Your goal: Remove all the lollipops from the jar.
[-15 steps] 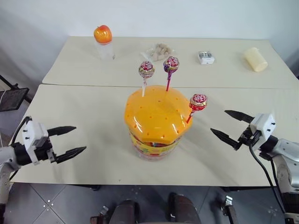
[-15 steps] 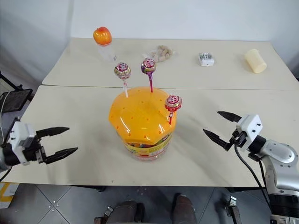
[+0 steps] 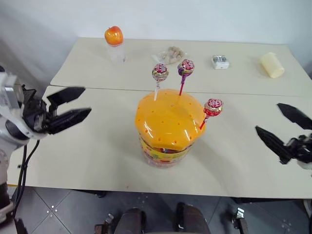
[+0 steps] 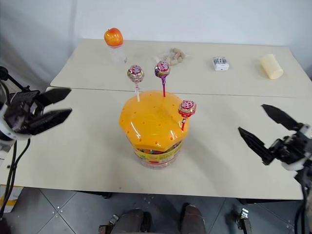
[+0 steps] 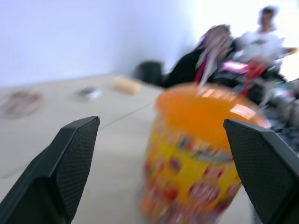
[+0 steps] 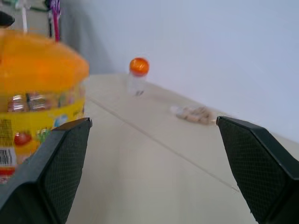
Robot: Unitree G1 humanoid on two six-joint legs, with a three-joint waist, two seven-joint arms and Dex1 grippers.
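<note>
I have the left gripper (image 3: 80, 102) raised over the left end of the near surface (image 3: 97, 156), its fingers spread wide and holding nothing, well apart from the jar (image 3: 168, 127). The jar stands mid-surface between my two arms, a clear tub with a bright label under a wide orange lid (image 3: 165, 117) dotted with holes.

All three lollipops are still planted in that lid. The pink one (image 3: 160, 72) on its white stick stands at the far left of the lid, the purple one (image 3: 185, 67) on a magenta stick just right of it, and the red one (image 3: 212, 107) leans out from the lid's right edge.

I judge them very light, with hard, brittle heads in slick, crinkly wrappers that fingers could slide off. The sticks are thin and may bend, so I would pinch each stick just under the head and pull along its line. The jar could shift if a stick binds in its hole.

The right gripper (image 3: 284, 127) hovers at the right, fingers wide and empty, nearest the red one.

How deep the sticks sit inside the lid is hidden. The left wrist view is blurred, and the right gripper's body is cut off at the edge.
</note>
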